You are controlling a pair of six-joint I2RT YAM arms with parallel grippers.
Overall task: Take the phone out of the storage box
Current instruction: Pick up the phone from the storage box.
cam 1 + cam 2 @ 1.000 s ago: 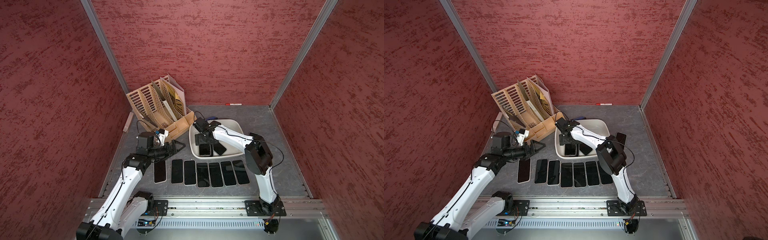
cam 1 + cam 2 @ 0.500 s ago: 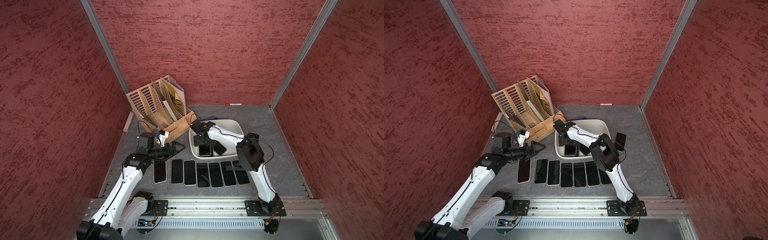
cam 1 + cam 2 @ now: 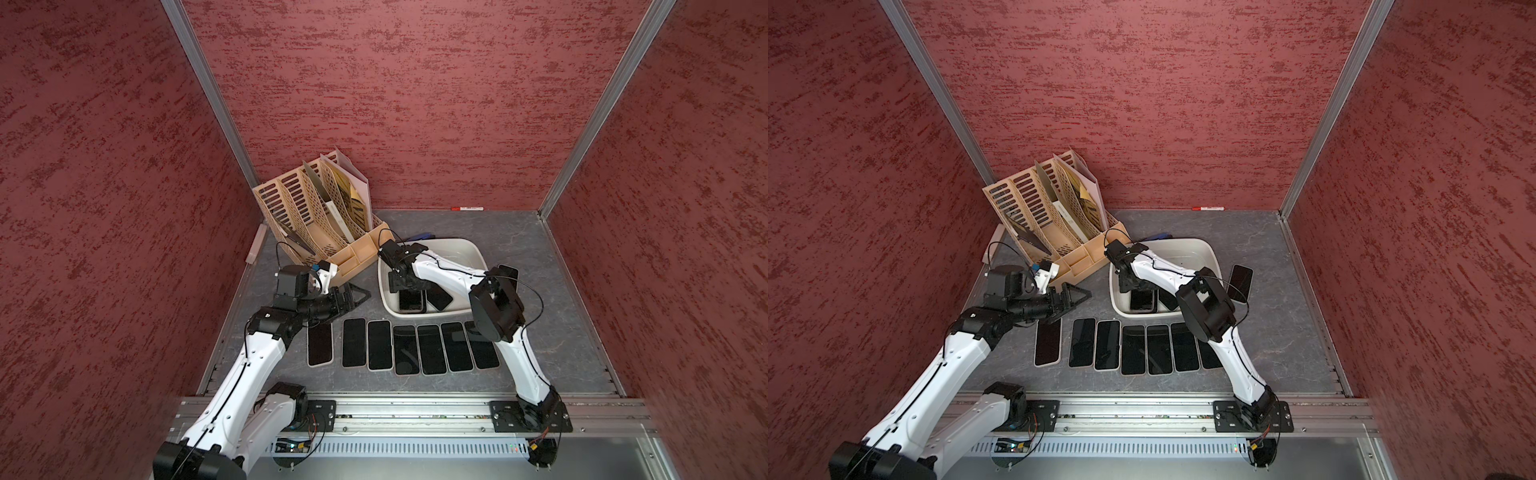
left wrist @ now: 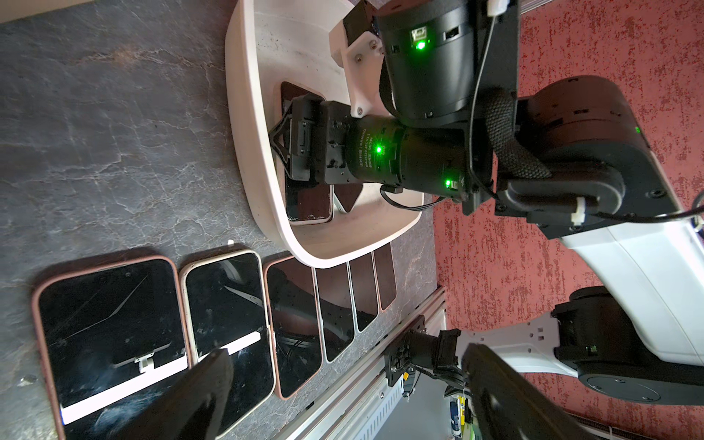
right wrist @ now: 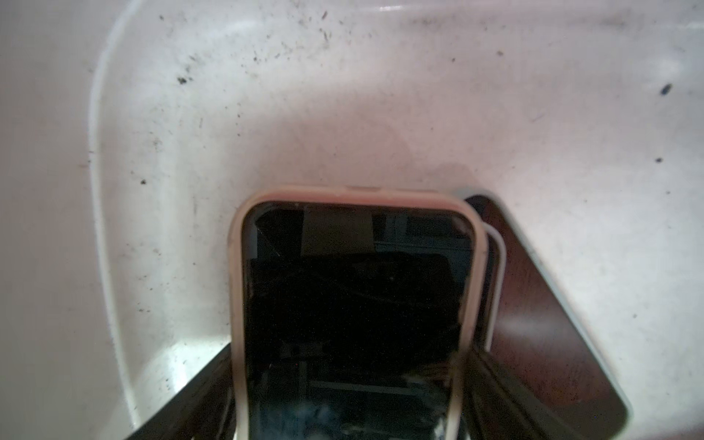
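The storage box (image 3: 473,249) (image 3: 1208,249) is an off-white tub at mid-table. A black-screened phone (image 3: 411,300) (image 3: 1142,300) in a pale case lies at its near left end. My right gripper (image 3: 405,286) (image 3: 1133,286) reaches down into the box. In the right wrist view its dark fingers (image 5: 198,392) sit against both long sides of the phone (image 5: 354,304), with no gap showing. A second dark phone (image 5: 533,324) lies partly under it. My left gripper (image 3: 359,296) (image 4: 343,381) hangs open and empty left of the box.
Several phones (image 3: 415,349) lie in a row between the box and the front rail. A beige slotted file organizer (image 3: 316,216) stands at the back left, close to the box. One more phone (image 3: 1241,282) lies right of the box. A red marker (image 3: 466,208) lies by the back wall.
My right gripper has moved down into the box and its jaws have narrowed onto the phone's sides. The right elbow has swung left. The left arm has stayed put.
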